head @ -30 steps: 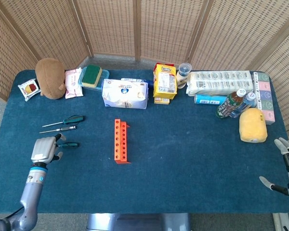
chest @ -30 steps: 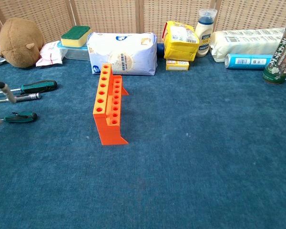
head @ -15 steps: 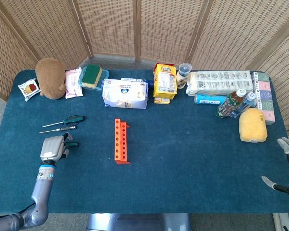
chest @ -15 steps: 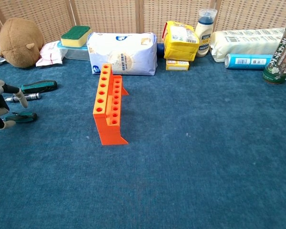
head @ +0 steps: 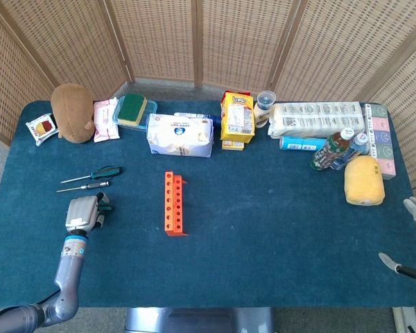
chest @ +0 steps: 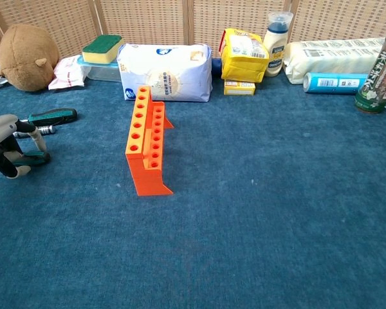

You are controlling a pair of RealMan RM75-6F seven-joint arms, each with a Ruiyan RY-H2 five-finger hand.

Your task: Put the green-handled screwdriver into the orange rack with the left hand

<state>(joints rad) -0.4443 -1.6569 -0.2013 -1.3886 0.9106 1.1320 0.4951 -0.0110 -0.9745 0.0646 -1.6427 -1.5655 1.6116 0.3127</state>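
Green-handled screwdriver (chest: 33,157) flat on blue table (head: 263,229), left of orange rack (head: 172,202), mostly under my left hand (head: 83,212). Fingers (chest: 37,136) curled down around handle; firm pinch or not, I cannot tell. Two more screwdrivers (head: 90,178) just behind. My right hand (head: 412,239) at right table edge, fingers spread, holding nothing.

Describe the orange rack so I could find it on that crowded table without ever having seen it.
Start at the blue table and find the white packet in the back row of groceries. Just in front of it, alone on open cloth, stands the orange rack, a long narrow stepped block. It is the only bright orange thing there, with two rows of round holes along its top.
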